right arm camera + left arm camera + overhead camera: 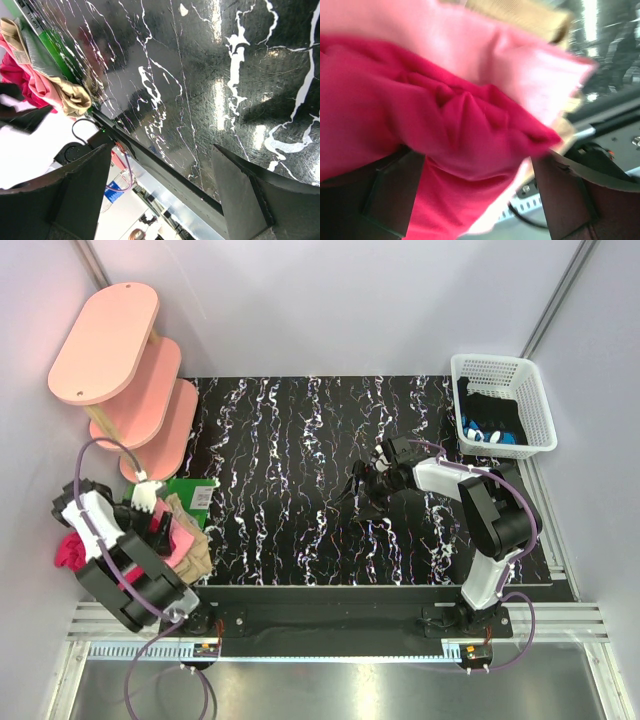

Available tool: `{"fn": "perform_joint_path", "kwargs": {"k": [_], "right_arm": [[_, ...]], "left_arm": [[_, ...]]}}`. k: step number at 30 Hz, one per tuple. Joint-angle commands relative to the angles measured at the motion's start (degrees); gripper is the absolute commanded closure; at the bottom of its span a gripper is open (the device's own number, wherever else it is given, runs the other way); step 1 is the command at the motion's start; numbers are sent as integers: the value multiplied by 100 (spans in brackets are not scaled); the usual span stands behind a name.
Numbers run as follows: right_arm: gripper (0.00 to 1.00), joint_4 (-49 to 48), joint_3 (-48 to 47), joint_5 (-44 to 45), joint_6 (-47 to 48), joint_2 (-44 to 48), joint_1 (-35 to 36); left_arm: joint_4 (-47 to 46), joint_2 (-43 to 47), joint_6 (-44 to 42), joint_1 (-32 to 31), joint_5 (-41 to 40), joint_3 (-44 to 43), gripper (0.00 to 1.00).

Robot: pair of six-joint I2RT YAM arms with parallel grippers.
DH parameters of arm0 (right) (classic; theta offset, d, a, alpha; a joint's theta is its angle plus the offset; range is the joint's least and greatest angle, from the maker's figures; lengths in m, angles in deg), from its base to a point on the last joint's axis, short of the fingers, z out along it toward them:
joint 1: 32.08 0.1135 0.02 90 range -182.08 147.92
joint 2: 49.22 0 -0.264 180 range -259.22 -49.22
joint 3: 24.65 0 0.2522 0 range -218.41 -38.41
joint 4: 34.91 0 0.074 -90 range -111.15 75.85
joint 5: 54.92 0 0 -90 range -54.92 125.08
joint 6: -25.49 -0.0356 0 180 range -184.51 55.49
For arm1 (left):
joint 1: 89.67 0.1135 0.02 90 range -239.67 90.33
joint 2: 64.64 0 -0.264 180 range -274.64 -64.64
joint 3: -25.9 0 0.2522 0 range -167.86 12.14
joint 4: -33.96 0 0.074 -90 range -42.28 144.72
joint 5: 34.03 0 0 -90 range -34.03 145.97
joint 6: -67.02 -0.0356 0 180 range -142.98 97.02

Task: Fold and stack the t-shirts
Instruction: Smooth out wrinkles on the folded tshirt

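Crimson t-shirt (420, 100) bunches inside the left gripper (475, 167), its jaws spread wide.

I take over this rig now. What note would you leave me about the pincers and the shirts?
Left pincer: open, fingers either side of the crimson shirt.
Right pincer: open, empty, above the table.
The light pink shirt and tan shirt lie bunched with it at the table's left edge.
Done: no neat fold seen.
Left: fold each, stack.
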State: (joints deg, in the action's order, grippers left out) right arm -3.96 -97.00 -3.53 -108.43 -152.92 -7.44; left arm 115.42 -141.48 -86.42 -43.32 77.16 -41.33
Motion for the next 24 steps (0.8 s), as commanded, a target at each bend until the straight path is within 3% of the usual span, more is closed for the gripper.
{"fn": "perform_joint_path", "kwargs": {"k": [1, 4, 9, 12, 17, 24], "right_arm": [[12, -84, -267, -103, -2, -54, 58], [11, -84, -320, -129, 15, -28, 58], [10, -32, -399, -129, 112, 78, 58], [10, 21, -425, -129, 129, 131, 58], [10, 118, -338, -59, 226, 245, 58], [10, 144, -285, -59, 332, 131, 58]], "left_arm": [[1621, 810, -336, -450, 806, -1407, 8], [2089, 1153, -12, -916, 974, -2147, 5], [1984, 1120, 568, -1733, 1089, -2343, 2], [1739, 655, 718, -1752, 984, -2124, 5], [833, 284, 781, -1472, 140, -1289, 12], [876, 670, 745, -1251, -273, -2033, 14]]}}
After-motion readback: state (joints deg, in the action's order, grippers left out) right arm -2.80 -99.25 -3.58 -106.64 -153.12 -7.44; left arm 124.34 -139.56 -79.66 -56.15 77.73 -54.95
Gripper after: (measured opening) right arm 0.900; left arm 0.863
